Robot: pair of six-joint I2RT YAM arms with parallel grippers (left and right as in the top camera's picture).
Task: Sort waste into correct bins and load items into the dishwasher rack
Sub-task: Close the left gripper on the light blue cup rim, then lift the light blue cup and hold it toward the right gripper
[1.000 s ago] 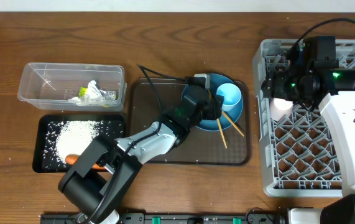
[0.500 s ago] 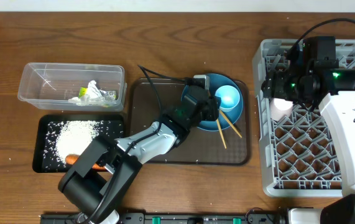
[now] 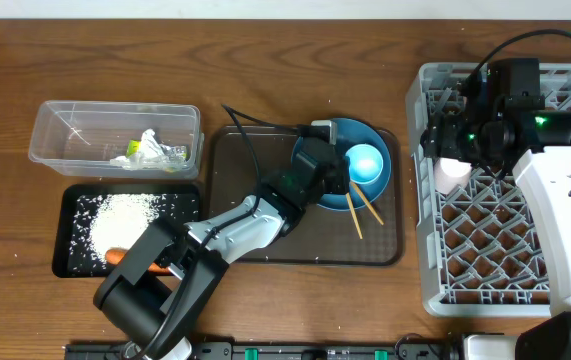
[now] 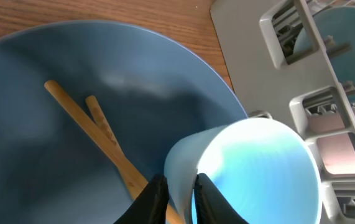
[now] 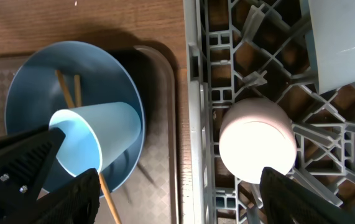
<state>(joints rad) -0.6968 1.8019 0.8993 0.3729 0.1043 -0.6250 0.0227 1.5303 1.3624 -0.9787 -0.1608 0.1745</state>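
On the blue plate (image 4: 40,162), the light blue cup (image 4: 258,168) stands roughly upright, mouth up, base down. The left claw pinches its rim. The right claw (image 5: 178,177) hangs spread wide above the inverted pink cup (image 5: 258,143).

Chopsticks (image 4: 96,134) vanish behind light blue cup (image 4: 252,168) — carrot (image 3: 117,256) half hidden.

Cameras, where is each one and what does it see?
Overhead: above the table, looking straight down; both arms show.
Left wrist: on the left arm, facing the light blue cup on the blue plate; its fingers pinch the rim.
Right wrist: on the right arm, looking down at the pink cup in the rack; open fingers show.
Shared: both wrists see the chopsticks.
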